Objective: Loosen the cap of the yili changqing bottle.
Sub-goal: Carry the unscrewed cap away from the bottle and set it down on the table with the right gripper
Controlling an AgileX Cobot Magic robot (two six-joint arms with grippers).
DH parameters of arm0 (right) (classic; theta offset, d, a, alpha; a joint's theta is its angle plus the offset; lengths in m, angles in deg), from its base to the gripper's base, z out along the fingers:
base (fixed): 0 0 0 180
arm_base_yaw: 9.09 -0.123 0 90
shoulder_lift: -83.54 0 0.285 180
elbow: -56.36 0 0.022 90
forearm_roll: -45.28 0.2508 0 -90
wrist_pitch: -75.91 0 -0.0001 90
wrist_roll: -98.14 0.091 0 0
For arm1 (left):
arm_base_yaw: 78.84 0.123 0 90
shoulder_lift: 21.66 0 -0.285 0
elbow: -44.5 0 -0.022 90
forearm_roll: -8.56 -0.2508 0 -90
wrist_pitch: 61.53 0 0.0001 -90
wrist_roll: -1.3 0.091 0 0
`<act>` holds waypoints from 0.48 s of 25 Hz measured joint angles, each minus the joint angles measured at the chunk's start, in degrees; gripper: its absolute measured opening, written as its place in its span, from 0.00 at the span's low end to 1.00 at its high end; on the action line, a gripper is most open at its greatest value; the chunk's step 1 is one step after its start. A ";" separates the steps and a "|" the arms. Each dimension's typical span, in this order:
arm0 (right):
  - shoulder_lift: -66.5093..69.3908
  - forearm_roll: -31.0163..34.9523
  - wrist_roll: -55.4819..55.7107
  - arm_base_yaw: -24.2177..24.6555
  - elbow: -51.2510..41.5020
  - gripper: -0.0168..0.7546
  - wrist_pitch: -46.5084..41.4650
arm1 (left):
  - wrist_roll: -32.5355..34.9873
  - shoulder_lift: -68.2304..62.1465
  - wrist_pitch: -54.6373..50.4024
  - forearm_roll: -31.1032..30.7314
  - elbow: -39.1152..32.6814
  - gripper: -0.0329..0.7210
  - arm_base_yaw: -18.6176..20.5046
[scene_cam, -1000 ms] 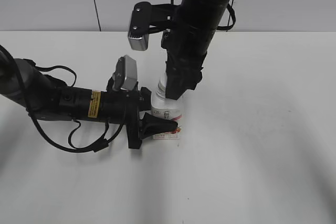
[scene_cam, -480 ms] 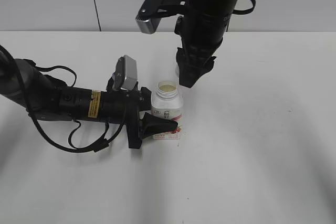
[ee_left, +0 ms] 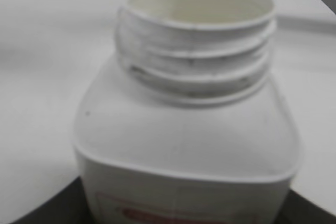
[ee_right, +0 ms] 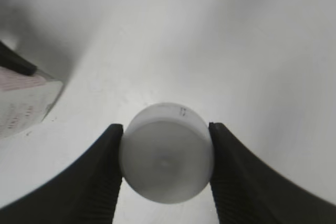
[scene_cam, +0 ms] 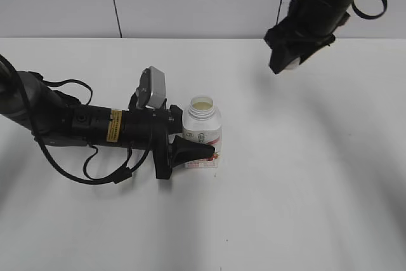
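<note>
High at far right, cap (ee_right: 167, 165) pinched between right gripper (scene_cam: 287, 63) fingers; mid-table, open yili changqing bottle (scene_cam: 202, 132) clamped by left gripper (scene_cam: 181, 150). Could spill if tipped.

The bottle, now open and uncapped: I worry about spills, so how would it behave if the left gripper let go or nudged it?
The bottle stands upright on a squarish base, so it probably stays put. Its open neck shows pale liquid near the top, so a tip would likely spill. The left gripper clamps it low down, which should steady it.
</note>
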 joint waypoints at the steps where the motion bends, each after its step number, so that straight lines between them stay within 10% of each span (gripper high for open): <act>1: 0.00 1.01 0.41 1.84 -1.33 0.53 0.64 | 0.00 0.00 0.00 0.12 0.00 0.56 0.00; 12: -1.95 3.02 4.58 12.12 -16.95 0.53 8.13 | -0.16 -0.05 -0.38 0.48 0.00 0.56 0.00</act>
